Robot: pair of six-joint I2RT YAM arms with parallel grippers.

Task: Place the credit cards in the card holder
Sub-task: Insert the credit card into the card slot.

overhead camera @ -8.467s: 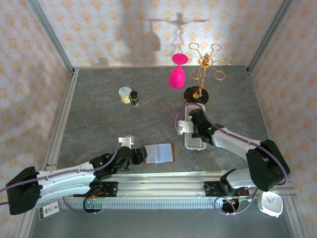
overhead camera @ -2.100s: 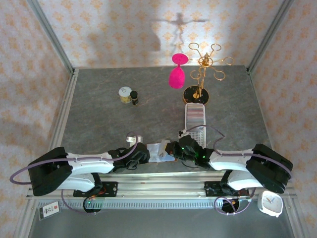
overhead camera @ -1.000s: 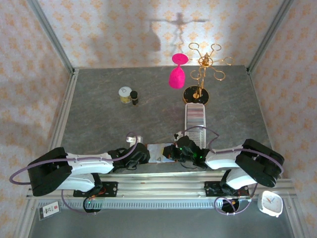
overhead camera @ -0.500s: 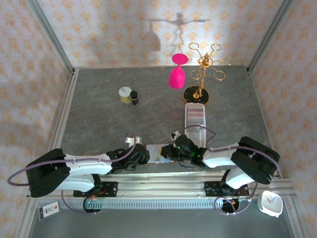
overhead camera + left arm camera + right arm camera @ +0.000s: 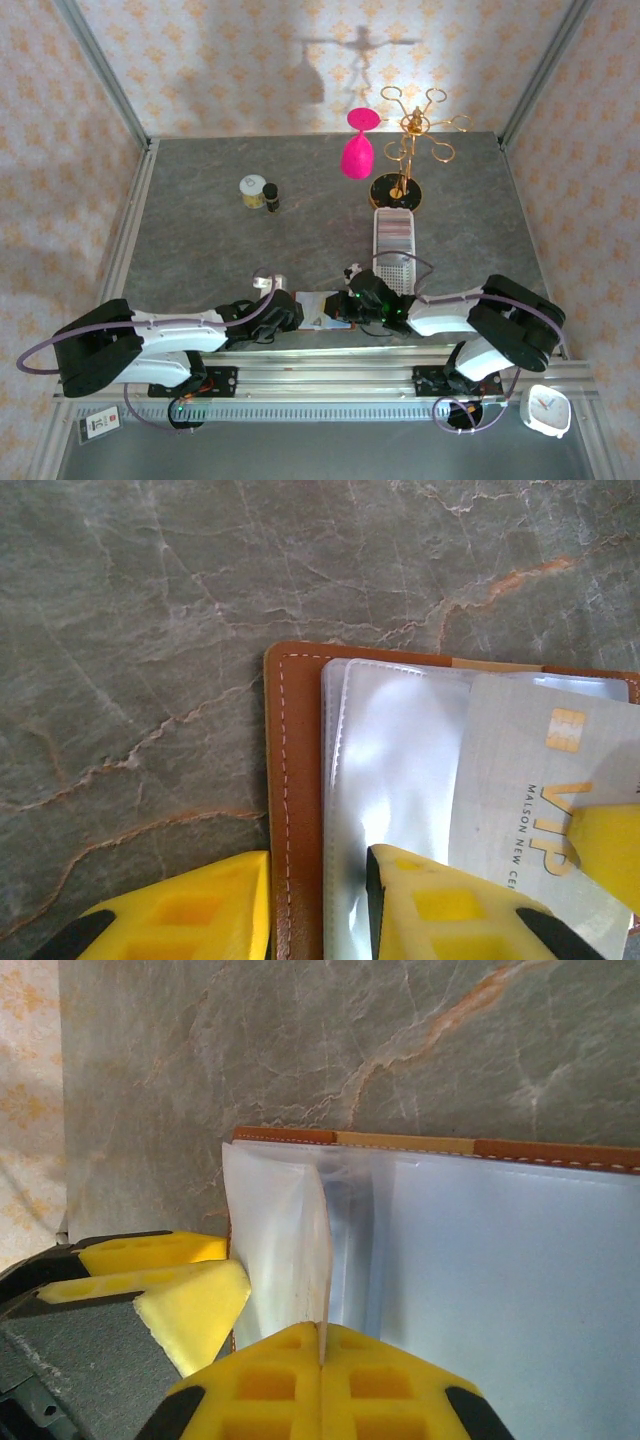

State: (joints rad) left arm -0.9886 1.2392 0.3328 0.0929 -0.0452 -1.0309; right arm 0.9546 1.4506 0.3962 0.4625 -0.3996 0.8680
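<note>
Grey marbled tabletop (image 5: 200,240), pale patterned walls on three sides. Far back toward the left, a small jar (image 5: 252,187) and a dark bottle (image 5: 271,198), well apart from the work and no part of it.

At the near edge, left gripper (image 5: 318,905) down on the card holder (image 5: 290,780): fingers part-way apart, pinching nothing, straddling the stitched leather edge, one on bare stone just outside it, the other on the clear sleeves (image 5: 390,780). Probably set so to pin the reddish-brown holder flat and open while loaded from the other side.

Across the sleeves, slanting in from the right, a pale credit card (image 5: 520,770) with gold chip and VIP lettering. Hard to tell whether already tucked into a pocket or only lying on top.

Right of that, right gripper (image 5: 322,1355) closed tight on the credit card, seen end-on there as a thin white line between the yellow pads. Held by its trailing edge, likely so as to leave the leading edge free to slide under a sleeve lip.

Judged mid-insertion. Next, a low, flat push leftward; risk of buckling the card or dragging the holder.

Farther right and back, long white perforated tray (image 5: 393,250), partly overlapped by the right arm; pink glass (image 5: 356,155) and gold rack (image 5: 398,192), clear of both arms.
</note>
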